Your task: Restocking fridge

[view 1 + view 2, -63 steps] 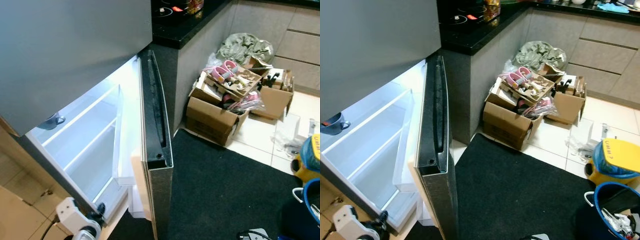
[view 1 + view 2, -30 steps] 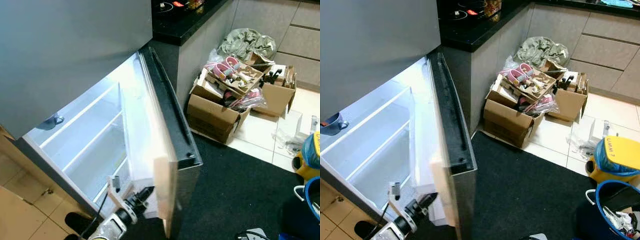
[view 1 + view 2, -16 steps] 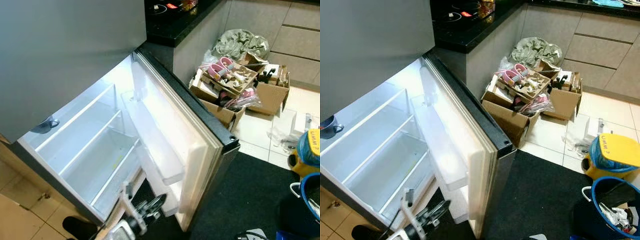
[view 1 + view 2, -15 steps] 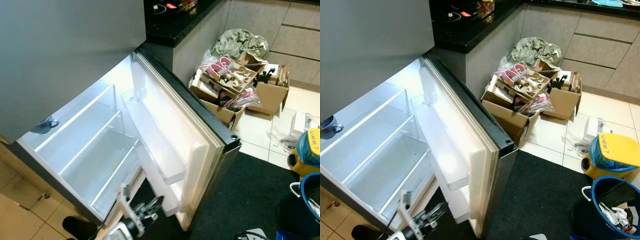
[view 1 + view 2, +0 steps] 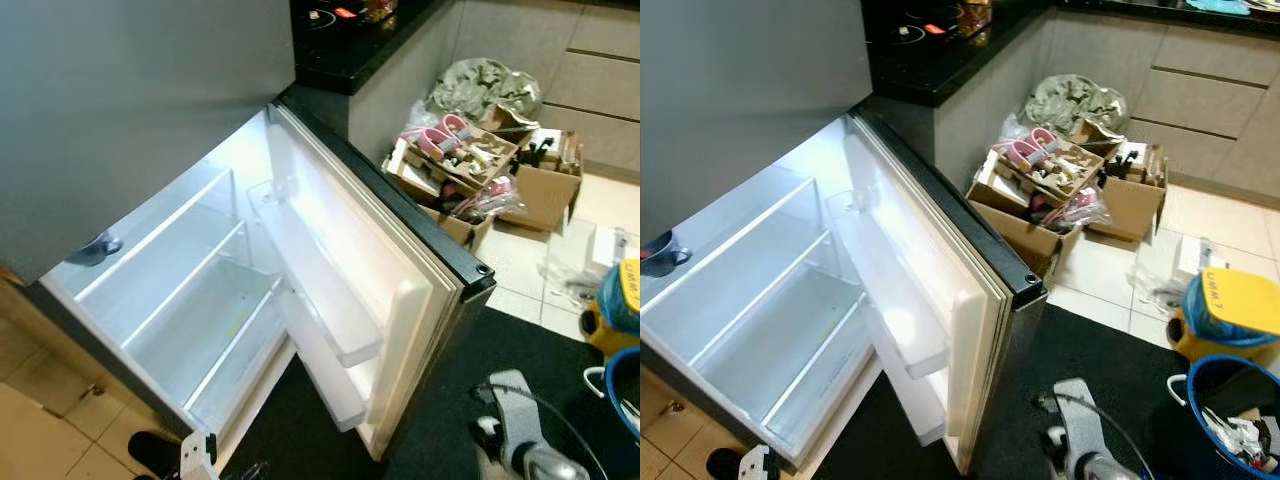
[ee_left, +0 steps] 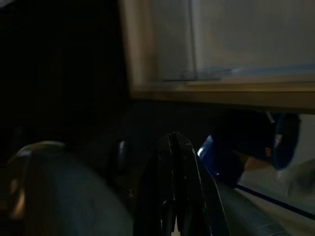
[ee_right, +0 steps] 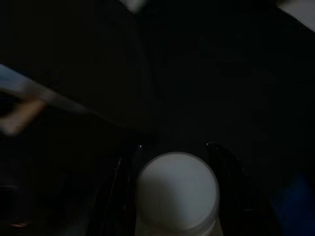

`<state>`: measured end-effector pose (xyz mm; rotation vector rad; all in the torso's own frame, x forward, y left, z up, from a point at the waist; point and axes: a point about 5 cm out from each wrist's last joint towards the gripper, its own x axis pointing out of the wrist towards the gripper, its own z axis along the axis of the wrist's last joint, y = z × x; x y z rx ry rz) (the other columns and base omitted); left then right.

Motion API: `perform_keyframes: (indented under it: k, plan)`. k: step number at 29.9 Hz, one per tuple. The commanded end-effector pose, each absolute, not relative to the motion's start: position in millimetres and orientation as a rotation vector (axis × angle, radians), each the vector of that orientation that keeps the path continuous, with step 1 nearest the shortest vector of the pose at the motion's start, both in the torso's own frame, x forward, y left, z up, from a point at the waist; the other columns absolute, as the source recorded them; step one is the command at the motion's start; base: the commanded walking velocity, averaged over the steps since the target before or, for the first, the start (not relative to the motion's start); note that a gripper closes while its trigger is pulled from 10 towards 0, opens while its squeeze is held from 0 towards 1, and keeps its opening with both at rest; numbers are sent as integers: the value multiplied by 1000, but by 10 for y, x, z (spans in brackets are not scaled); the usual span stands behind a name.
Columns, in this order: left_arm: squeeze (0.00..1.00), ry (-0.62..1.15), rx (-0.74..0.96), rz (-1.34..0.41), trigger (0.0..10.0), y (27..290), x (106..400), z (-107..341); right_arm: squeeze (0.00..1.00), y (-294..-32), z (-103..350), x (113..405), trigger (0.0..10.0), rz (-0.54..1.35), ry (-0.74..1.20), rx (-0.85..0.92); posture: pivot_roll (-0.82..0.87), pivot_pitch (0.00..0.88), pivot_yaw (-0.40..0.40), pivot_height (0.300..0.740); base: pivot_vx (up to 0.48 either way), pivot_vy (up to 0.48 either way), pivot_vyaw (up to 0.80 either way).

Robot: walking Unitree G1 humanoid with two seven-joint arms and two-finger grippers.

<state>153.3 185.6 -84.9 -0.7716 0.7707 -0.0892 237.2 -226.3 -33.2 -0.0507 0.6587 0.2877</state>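
Note:
The fridge's lower compartment (image 5: 190, 310) stands lit and wide open, its glass shelves bare. Its door (image 5: 400, 300) is swung out to the right, with white door bins (image 5: 330, 320) showing nothing in them. My left gripper (image 6: 172, 140) hangs low by the fridge's bottom edge, fingers pressed together and shut on nothing. My right arm (image 5: 1080, 430) rises over the black mat. In the right wrist view my right gripper (image 7: 170, 152) is shut on a white round-topped container (image 7: 177, 189), its black fingers (image 7: 219, 157) on either side.
A dark blue mug (image 5: 95, 248) sits at the fridge's left edge. Open cardboard boxes (image 5: 470, 180) full of clutter stand behind the door. A blue bucket (image 5: 1230, 410) and a yellow-lidded bin (image 5: 1225, 305) are at the right. A black counter (image 5: 350, 45) adjoins the fridge.
The fridge door has swung from nearly edge-on to wide open. My left arm has dropped away from the door. My right arm has come up into view at the lower right.

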Motion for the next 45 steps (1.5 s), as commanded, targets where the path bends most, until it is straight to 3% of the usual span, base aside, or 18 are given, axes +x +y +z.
perform_keyframes:
  k: [1, 2, 8, 15, 18, 20, 29, 39, 41, 45]
  plan:
    - [0, 797, -755, -51, 10000, 1922, 1446, -883, 0, -2239, -370, 2308, 10000, 324, 671, -14, -36, 72, 1, 740, 0, 0, 0]
    - [0, 826, -734, -4, 10000, 1962, 1356, -921, 0, -2133, -276, 2377, 10000, 509, 628, 91, -34, 73, -1, 740, 0, 0, 0]
    - [0, 850, -704, 58, 10000, 2024, 1266, -954, 0, -2112, -117, 2365, 10000, 842, 609, 182, -33, 73, -3, 740, 0, 0, 0]
    - [0, 854, -692, 65, 10000, 2036, 1261, -956, 0, -2125, -30, 2319, 10000, 1021, 617, 206, -37, 74, -1, 740, 0, 0, 0]
    - [0, 854, -680, 67, 10000, 2037, 1290, -950, 0, -1975, 161, 2394, 10000, 1194, 518, 248, -41, 75, 1, 740, 0, 0, 0]
    - [0, 853, -677, 65, 10000, 2033, 1300, -948, 0, -1918, 246, 2459, 10000, 1202, 448, 286, -41, 75, 1, 740, 0, 0, 0]
    - [0, 856, -669, 44, 10000, 2006, 1309, -948, 0, -1921, 704, 2868, 10000, 1042, 107, 328, -35, 74, 3, 740, 0, 0, 0]
    - [0, 864, -667, 44, 10000, 2006, 1282, -956, 0, -2089, 900, 3114, 10000, 782, 20, 240, -35, 76, 0, 740, 0, 0, 0]
    - [0, 866, -668, 41, 10000, 1993, 1278, -959, 0, -2255, 976, 3223, 10000, 596, 3, 168, -32, 77, -4, 740, 0, 0, 0]
    - [0, 868, -669, 38, 10000, 1977, 1273, -964, 0, -2412, 1046, 3283, 10000, 456, -12, 118, -32, 76, -5, 740, 0, 0, 0]
